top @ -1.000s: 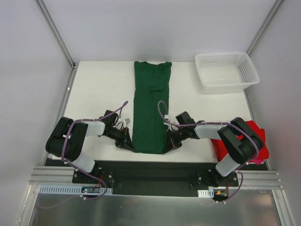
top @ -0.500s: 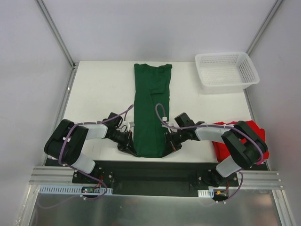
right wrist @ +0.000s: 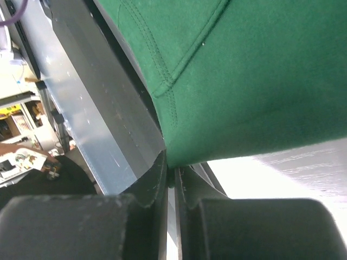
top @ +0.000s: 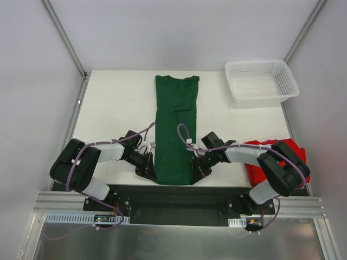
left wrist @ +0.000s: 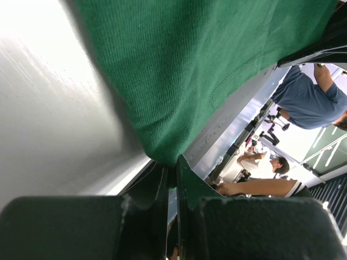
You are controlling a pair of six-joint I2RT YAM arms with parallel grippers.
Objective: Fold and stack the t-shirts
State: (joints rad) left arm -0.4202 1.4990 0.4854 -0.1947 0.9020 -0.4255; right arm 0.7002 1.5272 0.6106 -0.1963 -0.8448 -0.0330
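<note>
The black fingers of the left gripper [left wrist: 169, 165] were pressed together on a pinch of a soft dark green cloth t-shirt [left wrist: 190, 70], at the left corner of its near hem. The fingers of the right gripper [right wrist: 171, 173] were likewise clamped on the stitched hem at the right corner. From above, the left gripper [top: 149, 172] and right gripper [top: 198, 172] faced each other across the hem, low at the near edge of the flat white table [top: 114, 108], with both forearms angled inward.

Just past the fingers in both wrist views ran the grey metal rail [right wrist: 92, 108] of the table's near edge, directly under the gripped corners. Farther out, a bright red cloth t-shirt [top: 295, 146] lay crumpled at the table's near right corner, partly hidden behind the right arm [top: 271, 162], which crossed in front of it. A white plastic mesh basket [top: 263, 96] sat at the far right corner, well apart from both shirts.

The dark green cloth t-shirt [top: 174, 135] lay in the middle of the table as a long narrow strip, its sleeves folded in. Its long axis ran from the near edge to the far edge, leaning slightly right at the far end. The collar pointed away from the arms and the hem toward them.
</note>
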